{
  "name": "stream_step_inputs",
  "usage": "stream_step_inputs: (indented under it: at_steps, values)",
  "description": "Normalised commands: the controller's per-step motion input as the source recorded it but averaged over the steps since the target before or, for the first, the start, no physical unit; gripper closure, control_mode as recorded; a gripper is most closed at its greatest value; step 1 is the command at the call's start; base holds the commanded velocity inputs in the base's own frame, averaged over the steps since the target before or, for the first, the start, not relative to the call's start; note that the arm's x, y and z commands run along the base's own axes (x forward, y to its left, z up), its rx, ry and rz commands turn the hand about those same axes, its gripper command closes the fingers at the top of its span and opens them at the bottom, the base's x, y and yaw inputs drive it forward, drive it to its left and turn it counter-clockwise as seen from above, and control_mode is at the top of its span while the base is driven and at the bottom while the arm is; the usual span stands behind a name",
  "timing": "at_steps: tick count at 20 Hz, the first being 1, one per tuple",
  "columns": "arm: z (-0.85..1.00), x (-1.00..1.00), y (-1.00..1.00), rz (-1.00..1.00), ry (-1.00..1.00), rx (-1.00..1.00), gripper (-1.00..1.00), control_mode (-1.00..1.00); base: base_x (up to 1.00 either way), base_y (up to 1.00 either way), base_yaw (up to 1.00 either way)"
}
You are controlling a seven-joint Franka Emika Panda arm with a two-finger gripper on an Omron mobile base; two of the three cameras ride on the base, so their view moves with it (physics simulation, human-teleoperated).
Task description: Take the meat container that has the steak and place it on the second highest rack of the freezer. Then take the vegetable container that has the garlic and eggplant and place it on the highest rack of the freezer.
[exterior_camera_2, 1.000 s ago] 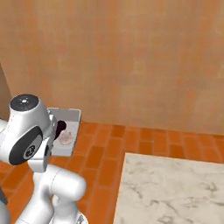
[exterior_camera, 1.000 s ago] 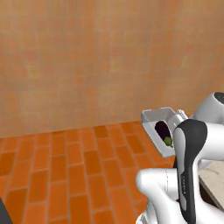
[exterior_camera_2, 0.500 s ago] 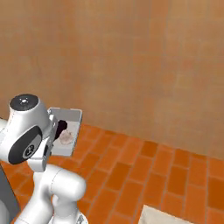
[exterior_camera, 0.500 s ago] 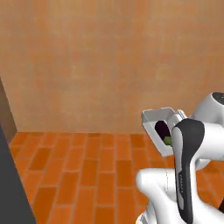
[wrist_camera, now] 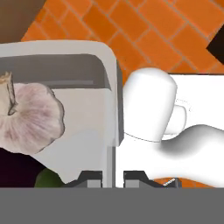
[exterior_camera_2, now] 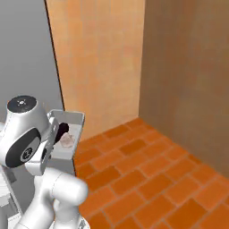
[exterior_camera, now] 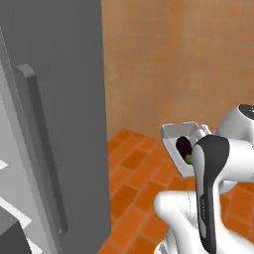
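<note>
- My gripper (wrist_camera: pixel 113 175) is clamped on the side wall of the vegetable container (wrist_camera: pixel 87 131), one fingertip inside the rim, one outside.
- The garlic (wrist_camera: pixel 28 118) sits in the tray, left of my fingers in the hand view, the dark eggplant (exterior_camera: pixel 184 146) tucked beside it, green end toward me.
- The container (exterior_camera_2: pixel 67 134) rides high, in front of my wrist, well above the brick floor (exterior_camera_2: pixel 147 174).
- The freezer (exterior_camera: pixel 54 124) stands to my left, its bar handle (exterior_camera: pixel 44 149) on the grey door, white shelves (exterior_camera: pixel 12 208) showing inside.
- The top rack lies left of the tray, I judge: swing that way, tray level.
</note>
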Motion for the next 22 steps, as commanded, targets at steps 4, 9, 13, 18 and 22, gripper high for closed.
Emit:
stream_step_inputs:
  at_steps: [4,9,13,18,22]
  values:
    - [0.00,0.00,0.00,0.00,0.00,0.00,1.00,1.00,0.00,0.00,0.97]
    - [0.00,0.00,0.00,0.00,0.00,0.00,1.00,1.00,0.00,0.00,0.99]
    - [0.00,0.00,0.00,0.00,0.00,0.00,1.00,1.00,0.09,0.00,0.77]
    - [0.00,0.00,0.00,0.00,0.00,0.00,1.00,1.00,0.43,0.02,0.21]
    - [0.00,0.00,0.00,0.00,0.00,0.00,1.00,1.00,0.79,0.11,0.35]
